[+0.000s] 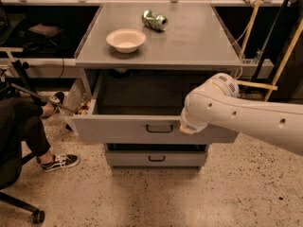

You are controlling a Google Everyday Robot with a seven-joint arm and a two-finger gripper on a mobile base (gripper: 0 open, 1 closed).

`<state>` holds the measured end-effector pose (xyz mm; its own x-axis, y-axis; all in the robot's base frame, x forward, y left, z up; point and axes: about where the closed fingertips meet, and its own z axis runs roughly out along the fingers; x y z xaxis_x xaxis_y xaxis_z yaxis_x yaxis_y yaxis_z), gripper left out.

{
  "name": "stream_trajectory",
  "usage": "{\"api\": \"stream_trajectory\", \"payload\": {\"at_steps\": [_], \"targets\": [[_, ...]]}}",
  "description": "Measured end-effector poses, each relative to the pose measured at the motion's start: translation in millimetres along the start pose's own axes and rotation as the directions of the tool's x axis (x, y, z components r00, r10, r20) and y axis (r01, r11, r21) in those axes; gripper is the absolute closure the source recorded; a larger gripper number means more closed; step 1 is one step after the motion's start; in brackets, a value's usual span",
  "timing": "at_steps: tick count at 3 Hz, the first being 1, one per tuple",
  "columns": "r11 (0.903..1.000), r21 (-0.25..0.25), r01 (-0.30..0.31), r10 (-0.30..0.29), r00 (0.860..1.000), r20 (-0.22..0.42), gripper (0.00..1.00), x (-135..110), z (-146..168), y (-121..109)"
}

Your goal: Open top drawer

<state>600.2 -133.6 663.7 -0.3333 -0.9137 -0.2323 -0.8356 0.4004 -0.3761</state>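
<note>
The top drawer [118, 129] is a wide grey drawer with a small black bar handle [159, 128] at its centre. It stands pulled out from the grey cabinet [199, 56], and its dark inside shows. My white arm [246, 117] reaches in from the right. My gripper [184, 126] is at the drawer front, just right of the handle, and is mostly hidden behind the wrist.
A narrower grey drawer [151, 158] sits partly open below. A white bowl [126, 39] and a crushed green can [155, 20] lie on the cabinet top. A seated person's leg and shoe [57, 162] are at the left, with a chair wheel [37, 216]. Wooden poles [284, 56] lean at the right.
</note>
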Motion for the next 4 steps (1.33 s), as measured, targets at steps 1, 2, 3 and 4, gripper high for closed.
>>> {"api": "stream_trajectory", "payload": {"at_steps": [1,2,3,4], "targets": [[0.9999,0.000,-0.012,0.012,1.000,0.001,1.00,2.0,-3.8,5.7],[0.9999,0.000,-0.012,0.012,1.000,0.001,1.00,2.1,-3.8,5.7],[0.9999,-0.009,-0.008,0.008,1.000,0.002,1.00,4.3,-5.1,9.0],[0.9999,-0.009,-0.008,0.008,1.000,0.002,1.00,4.0,-5.8,8.8]]}}
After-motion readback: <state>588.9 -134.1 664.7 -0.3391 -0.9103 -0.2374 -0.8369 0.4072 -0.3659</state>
